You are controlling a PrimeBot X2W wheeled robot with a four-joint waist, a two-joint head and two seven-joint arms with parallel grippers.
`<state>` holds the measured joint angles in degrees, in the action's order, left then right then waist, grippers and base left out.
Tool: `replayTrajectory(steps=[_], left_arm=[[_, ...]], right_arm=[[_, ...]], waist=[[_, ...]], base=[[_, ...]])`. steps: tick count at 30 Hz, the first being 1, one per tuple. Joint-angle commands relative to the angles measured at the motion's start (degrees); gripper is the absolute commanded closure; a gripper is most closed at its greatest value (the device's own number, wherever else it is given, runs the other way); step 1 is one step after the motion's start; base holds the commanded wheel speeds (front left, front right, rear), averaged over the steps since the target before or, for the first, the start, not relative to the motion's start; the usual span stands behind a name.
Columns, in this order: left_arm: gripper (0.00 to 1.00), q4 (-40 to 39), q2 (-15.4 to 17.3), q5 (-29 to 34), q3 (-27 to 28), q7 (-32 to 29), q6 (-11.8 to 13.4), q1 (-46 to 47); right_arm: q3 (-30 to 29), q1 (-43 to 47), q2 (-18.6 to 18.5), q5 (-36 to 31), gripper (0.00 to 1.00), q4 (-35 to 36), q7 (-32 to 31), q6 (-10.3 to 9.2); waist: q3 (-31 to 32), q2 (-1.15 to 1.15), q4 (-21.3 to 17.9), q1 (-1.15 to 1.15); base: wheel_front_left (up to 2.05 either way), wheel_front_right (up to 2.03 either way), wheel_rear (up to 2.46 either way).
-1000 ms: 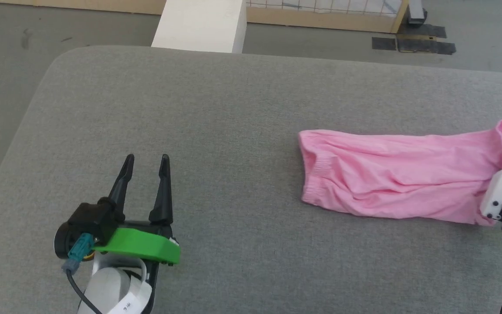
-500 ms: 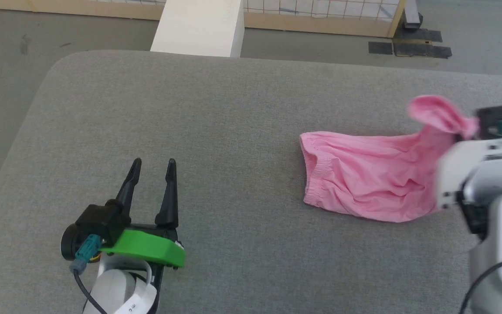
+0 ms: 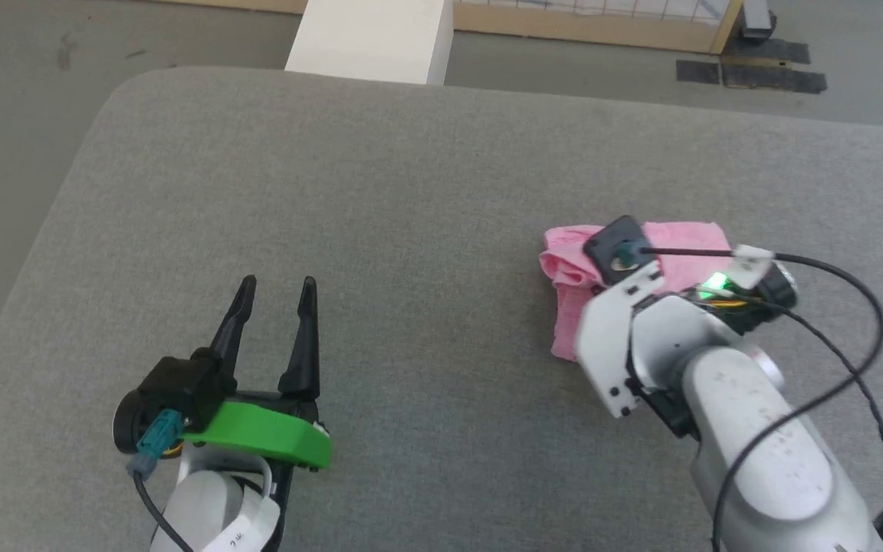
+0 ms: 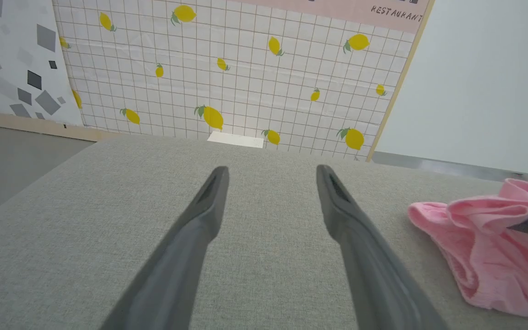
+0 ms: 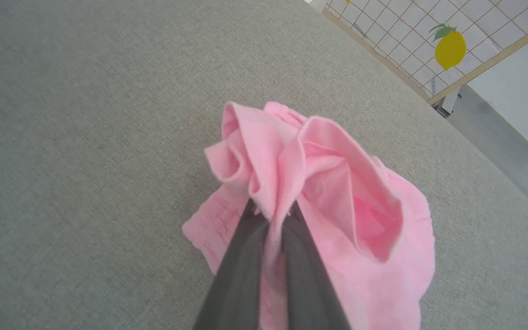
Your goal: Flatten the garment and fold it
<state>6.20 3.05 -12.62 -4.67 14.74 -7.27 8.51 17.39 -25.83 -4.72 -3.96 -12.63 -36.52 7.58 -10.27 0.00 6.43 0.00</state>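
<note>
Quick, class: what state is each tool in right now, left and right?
Left tool: open, holding nothing.
Right tool: shut on the pink garment.

On the garment: thin pink cloth, matt, v. wrinkly. Worktop: grey woven fabric, matt, a bit coarse. The left gripper fingers: dark matt plastic; green bracket smooth plastic w/ slight sheen.
</note>
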Motion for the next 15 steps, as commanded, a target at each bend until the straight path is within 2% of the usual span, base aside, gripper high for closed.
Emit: replayTrajectory(steps=[1, 10, 11, 12, 13, 15], left_arm=[[0.0, -0.12, -0.17, -0.26, -0.09, 0.26, -0.22, 0.92], [0.0, -0.1, -0.17, -0.66, -0.04, 0.26, -0.22, 1.51], [0.0, -0.05, -0.17, -0.71, 0.0, 0.26, -0.22, 1.5], [0.0, -0.02, -0.17, -0.73, 0.06, 0.26, -0.22, 1.48], [0.0, 0.03, -0.17, -0.74, 0.13, 0.26, -0.22, 1.42], [0.0, 0.18, -0.17, -0.74, 0.32, 0.26, -0.22, 1.21]], right_arm=[[1.04, -1.62, 0.17, 0.48, 1.0, -2.01, -0.07, -0.09], [4.39, -5.7, 0.76, 3.57, 1.0, -12.49, -0.46, -0.09], [4.83, -5.95, 0.79, 4.21, 0.85, -13.23, -0.33, -0.09], [5.17, -6.14, 0.8, 4.77, 0.51, -13.65, -0.13, -0.09], [5.57, -6.31, 0.78, 5.52, 0.0, -14.04, 0.04, -0.09], [5.93, -6.61, 0.65, 6.76, 0.0, -14.14, 0.71, -0.09]], waist=[[-1.05, 0.0, 0.89, 0.0], [-2.59, 0.0, 1.78, 0.0], [-2.6, 0.0, 1.77, 0.0], [-2.58, 0.0, 1.73, 0.0], [-2.48, 0.0, 1.63, 0.0], [-2.12, 0.0, 1.35, 0.0]], base=[[0.0, 0.0, 0.0], [0.0, 0.0, 0.0], [0.0, 0.0, 0.0], [0.0, 0.0, 0.0], [0.0, 0.0, 0.0], [0.0, 0.0, 0.0]])
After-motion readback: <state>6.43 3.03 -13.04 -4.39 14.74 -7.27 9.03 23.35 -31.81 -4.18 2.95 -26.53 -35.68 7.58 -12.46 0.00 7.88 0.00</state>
